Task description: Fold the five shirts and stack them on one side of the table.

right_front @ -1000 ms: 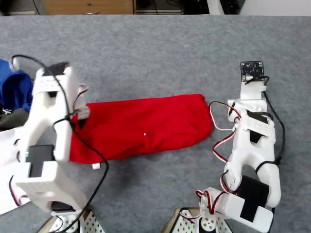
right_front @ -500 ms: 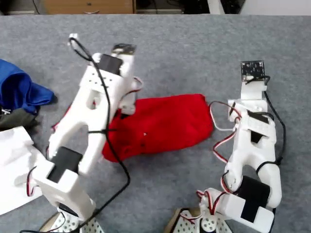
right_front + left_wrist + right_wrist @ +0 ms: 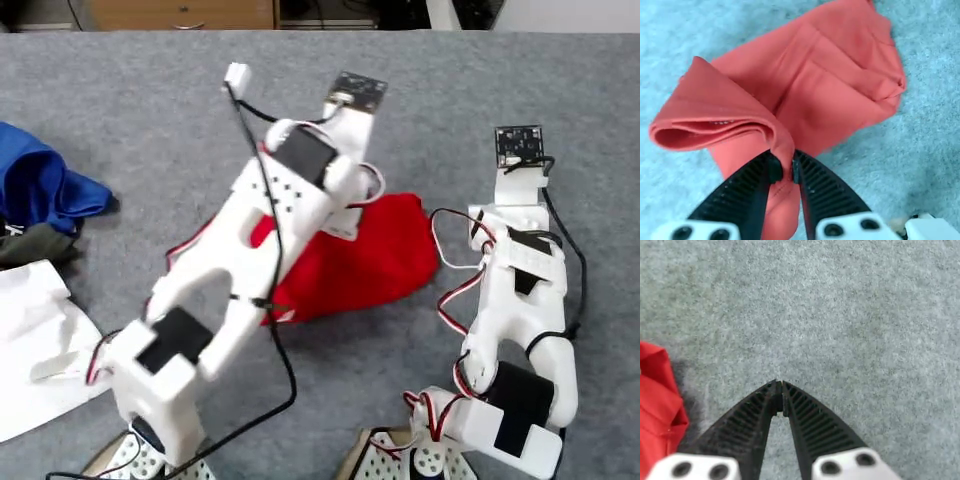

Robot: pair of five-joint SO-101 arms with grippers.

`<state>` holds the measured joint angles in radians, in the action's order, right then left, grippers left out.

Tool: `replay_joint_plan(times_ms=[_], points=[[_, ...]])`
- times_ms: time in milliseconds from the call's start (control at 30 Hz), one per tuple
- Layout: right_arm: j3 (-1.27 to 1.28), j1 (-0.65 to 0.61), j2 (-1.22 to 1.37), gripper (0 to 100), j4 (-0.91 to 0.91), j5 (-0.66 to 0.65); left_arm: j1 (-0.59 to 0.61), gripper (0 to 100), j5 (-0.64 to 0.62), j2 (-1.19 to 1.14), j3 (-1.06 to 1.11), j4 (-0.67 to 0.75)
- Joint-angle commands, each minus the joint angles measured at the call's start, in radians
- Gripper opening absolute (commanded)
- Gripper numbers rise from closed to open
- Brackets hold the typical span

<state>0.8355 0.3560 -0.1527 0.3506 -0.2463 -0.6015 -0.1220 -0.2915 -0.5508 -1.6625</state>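
Red cloth: the soft red knit shirt (image 3: 395,255) lies mid-counter, one end lifted and doubled back over the rest, apparently mid-fold.
Left hand: the left hand (image 3: 782,169) is clenched on the shirt's raised edge, and the cloth hangs from it in a loose roll.
Right hand: the right hand (image 3: 779,399) is closed on nothing, over the grey felt counter (image 3: 865,315) beside the shirt's other end, likely parked clear.
Others: a crumpled blue shirt (image 3: 40,185) and a white shirt (image 3: 30,350) lie on the left arm's side.
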Motion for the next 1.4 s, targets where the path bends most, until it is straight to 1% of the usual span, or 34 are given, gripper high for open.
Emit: replay_joint_plan(times_ms=[0,67,267,433,567,767,833,900,967,1067,1167,1267,1367], points=[[-0.005,0.019,0.001,0.5,-0.023,0.009,-0.054,2,-0.014,-0.090,-0.143,0.031],[-0.005,0.019,0.001,0.5,-0.023,0.009,-0.071,2,-0.018,-0.162,-0.224,0.037],[-0.005,0.021,-0.002,0.5,-0.018,0.011,-0.080,2,-0.097,-0.360,-0.482,0.034],[-0.005,0.021,-0.004,0.5,-0.015,0.011,-0.081,2,-0.137,-0.489,-0.638,0.034],[-0.005,0.021,-0.002,0.5,-0.021,0.011,-0.083,2,-0.170,-0.545,-0.692,0.032],[-0.005,0.021,-0.002,0.5,-0.021,0.011,-0.091,3,-0.170,-0.550,-0.694,0.034],[-0.005,0.021,-0.002,0.5,-0.021,0.011,-0.092,7,-0.170,-0.550,-0.694,0.034],[-0.005,0.021,-0.004,0.8,-0.021,0.011,-0.095,14,-0.172,-0.550,-0.694,0.032],[-0.005,0.021,-0.004,0.9,-0.015,0.011,-0.091,20,-0.209,-0.549,-0.695,0.015],[-0.004,0.021,-0.007,0.9,-0.011,0.011,-0.086,23,-0.262,-0.549,-0.750,-0.048],[-0.005,0.021,-0.007,0.9,0.005,0.011,-0.078,23,-0.262,-0.549,-0.842,-0.097],[-0.007,0.015,-0.008,0.7,0.023,0.002,-0.015,22,-0.262,-0.547,-0.916,-0.098],[-0.051,0.013,-0.008,0.5,0.140,-0.044,0.097,10,-0.262,-0.512,-0.911,-0.098]])
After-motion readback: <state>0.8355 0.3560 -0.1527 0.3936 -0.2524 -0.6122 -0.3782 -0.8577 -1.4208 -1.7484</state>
